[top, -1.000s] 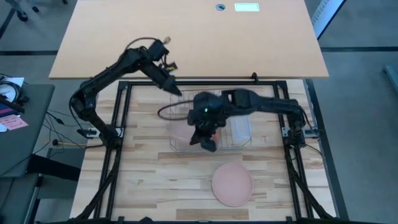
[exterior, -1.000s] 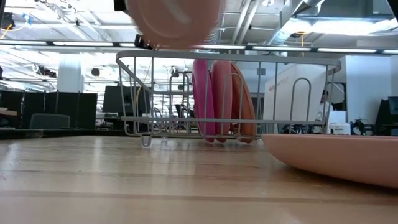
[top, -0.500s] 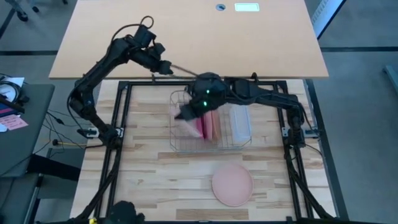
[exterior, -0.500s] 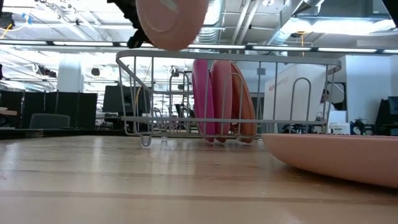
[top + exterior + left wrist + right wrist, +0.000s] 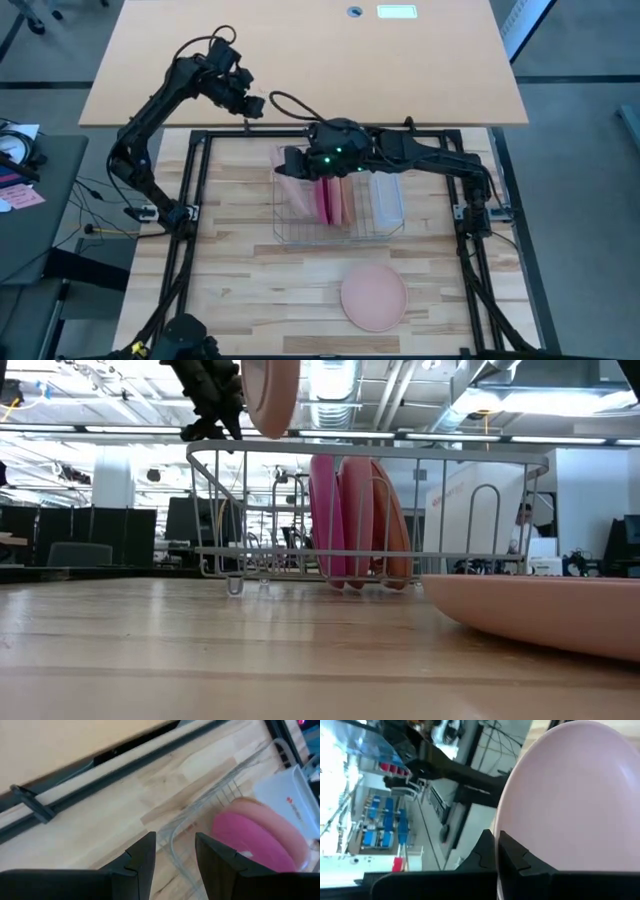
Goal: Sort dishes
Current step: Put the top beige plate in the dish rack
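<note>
A pale pink plate (image 5: 570,795) hangs on edge above the left end of the wire rack (image 5: 340,232), with my right gripper (image 5: 498,842) shut on it. In the low view the plate (image 5: 272,395) shows edge-on above the rack's top wire. A magenta plate (image 5: 322,200) and salmon plates (image 5: 345,200) stand on edge in the rack. Another salmon plate (image 5: 374,297) lies flat on the table near the front. My left gripper (image 5: 175,855) is open and holds nothing; it hovers beyond the rack's far left corner (image 5: 250,105). My right gripper pinches the pale pink plate's rim (image 5: 506,815) between its two fingers. The fingers reach it from the table's right side, slanting a little downward. The plate is lifted clear and stands on edge above the rack.
A translucent tub (image 5: 387,200) sits in the rack's right part. A black frame (image 5: 200,200) borders the wooden table. Bare wood lies left of the rack and around the flat plate at the front.
My right gripper has rolled its wrist and moved toward the far and left edges, turning the pale pink plate from nearly flat to on edge above the rack's left end. My left gripper has drawn back from the rack toward the far left.
</note>
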